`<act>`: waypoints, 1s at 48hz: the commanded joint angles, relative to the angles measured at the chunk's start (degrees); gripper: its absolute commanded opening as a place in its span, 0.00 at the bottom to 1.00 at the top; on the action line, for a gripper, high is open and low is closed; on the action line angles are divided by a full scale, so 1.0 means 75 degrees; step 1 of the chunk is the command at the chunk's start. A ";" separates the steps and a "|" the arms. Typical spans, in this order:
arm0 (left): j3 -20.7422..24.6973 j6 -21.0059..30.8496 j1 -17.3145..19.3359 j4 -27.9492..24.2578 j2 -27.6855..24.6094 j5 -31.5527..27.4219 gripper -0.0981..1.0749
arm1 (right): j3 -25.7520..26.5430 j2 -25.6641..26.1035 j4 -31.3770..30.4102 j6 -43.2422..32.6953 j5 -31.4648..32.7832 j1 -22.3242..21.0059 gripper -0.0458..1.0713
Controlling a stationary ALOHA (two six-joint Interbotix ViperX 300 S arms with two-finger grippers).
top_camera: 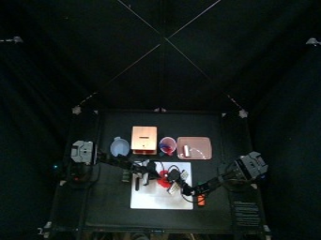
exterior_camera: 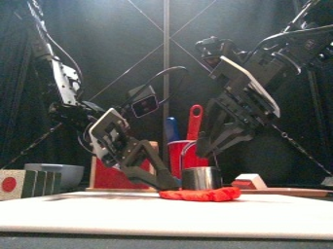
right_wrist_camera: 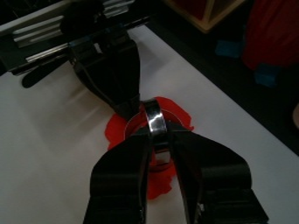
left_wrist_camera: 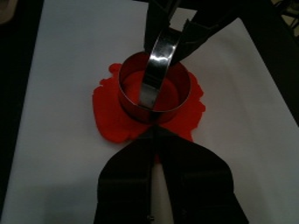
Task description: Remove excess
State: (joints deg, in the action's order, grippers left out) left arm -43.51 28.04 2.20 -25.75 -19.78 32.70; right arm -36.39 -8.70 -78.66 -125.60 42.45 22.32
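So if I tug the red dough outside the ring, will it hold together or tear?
The red dough lies flat and thin with ragged edges, so it will probably flop and tear. The metal ring pressed into it looks rigid and should stay put while the right gripper holds it.

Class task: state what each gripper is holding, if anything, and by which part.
The right gripper holds the metal ring cutter on the red dough by its arched handle; the left gripper's fingers are at the dough just outside the ring.

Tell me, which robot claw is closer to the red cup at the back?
Right. The right gripper sits at the metal ring just before the red cup; the left gripper is only slightly further away.
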 commanded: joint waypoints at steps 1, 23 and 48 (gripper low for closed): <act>0.0059 0.0012 0.0000 0.0012 0.0023 -0.0105 0.52 | 0.0164 0.0293 -0.0105 -0.0012 0.0105 -0.0012 0.58; 0.0070 0.0012 0.0000 0.0012 0.0035 -0.0164 0.52 | 0.0129 0.0457 -0.0187 -0.0023 0.0574 0.0023 0.54; 0.0082 0.0000 0.0000 0.0012 0.0059 -0.0258 0.52 | 0.0105 0.0645 -0.0187 -0.0059 0.1570 0.0035 0.54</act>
State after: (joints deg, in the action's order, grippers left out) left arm -43.07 28.13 2.11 -25.49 -19.78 31.20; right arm -36.39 -6.33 -79.63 -125.77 52.56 22.68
